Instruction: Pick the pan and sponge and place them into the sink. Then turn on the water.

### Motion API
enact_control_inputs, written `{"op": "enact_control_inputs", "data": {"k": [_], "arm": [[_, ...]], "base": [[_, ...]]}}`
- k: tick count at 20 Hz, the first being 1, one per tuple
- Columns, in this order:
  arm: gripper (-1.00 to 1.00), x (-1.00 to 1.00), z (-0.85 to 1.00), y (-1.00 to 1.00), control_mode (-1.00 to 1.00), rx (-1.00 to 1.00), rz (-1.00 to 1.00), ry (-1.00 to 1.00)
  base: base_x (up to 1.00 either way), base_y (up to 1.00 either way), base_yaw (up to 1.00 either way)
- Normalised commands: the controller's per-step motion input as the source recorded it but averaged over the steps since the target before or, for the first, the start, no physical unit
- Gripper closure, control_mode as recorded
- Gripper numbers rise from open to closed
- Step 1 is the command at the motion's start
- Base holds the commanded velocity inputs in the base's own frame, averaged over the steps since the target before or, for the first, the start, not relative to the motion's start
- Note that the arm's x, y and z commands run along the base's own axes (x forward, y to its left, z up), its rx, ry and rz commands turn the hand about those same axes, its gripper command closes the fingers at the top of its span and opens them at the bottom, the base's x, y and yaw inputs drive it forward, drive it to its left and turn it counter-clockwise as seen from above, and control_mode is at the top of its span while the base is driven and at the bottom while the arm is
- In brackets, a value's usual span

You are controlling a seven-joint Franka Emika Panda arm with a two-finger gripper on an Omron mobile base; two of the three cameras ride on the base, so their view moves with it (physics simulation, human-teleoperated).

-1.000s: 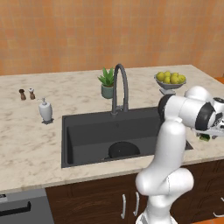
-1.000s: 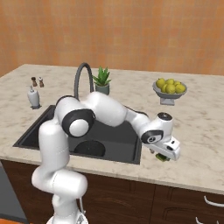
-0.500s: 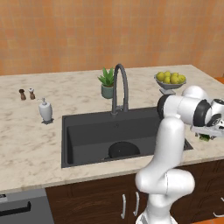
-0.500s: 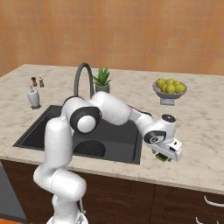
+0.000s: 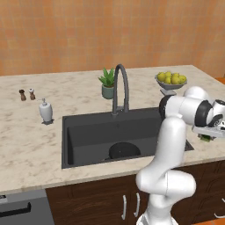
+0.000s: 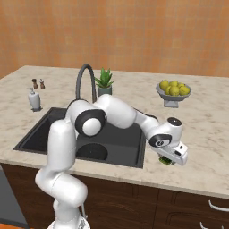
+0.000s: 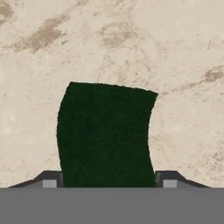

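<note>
The sponge (image 6: 167, 160) by the right of the sink (image 6: 134, 159) is mostly covered by the robot's hand in both base views; only a green sliver shows (image 5: 205, 138). In the hand view its near end is cut off by the bottom edge, and whether the fingertips (image 7: 49, 181) touch its sides cannot be told. The pan (image 5: 124, 151) in the sink shows only as a dark curve, its handle hidden. The two small shakers (image 5: 27, 94) left of the sink can be told apart: one is dark brown, the other has a white top.

The white arm bends over the right end of the dark sink (image 5: 88, 132), its gripper (image 5: 206, 137) low over a green sponge (image 5: 205, 138) on the marble counter (image 5: 26, 149); the pan (image 5: 124, 150) lies inside the basin.
</note>
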Motion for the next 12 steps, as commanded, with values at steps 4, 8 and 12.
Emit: {"op": "enact_control_inputs", "data": {"k": [4,8,12], "arm": [[1.0,0.0,0.05,0.11,-1.0,0.0,0.0,-0.04],[1.0,-0.02,0.38,0.68,-1.0,0.0,0.04,0.0],[1.0,-0.04,0.31,1.0,-1.0,0.0,0.14,0.0]], "base": [[0.0,0.0,0.0],[0.0,0.0,0.0],[0.0,0.0,0.0]]}}
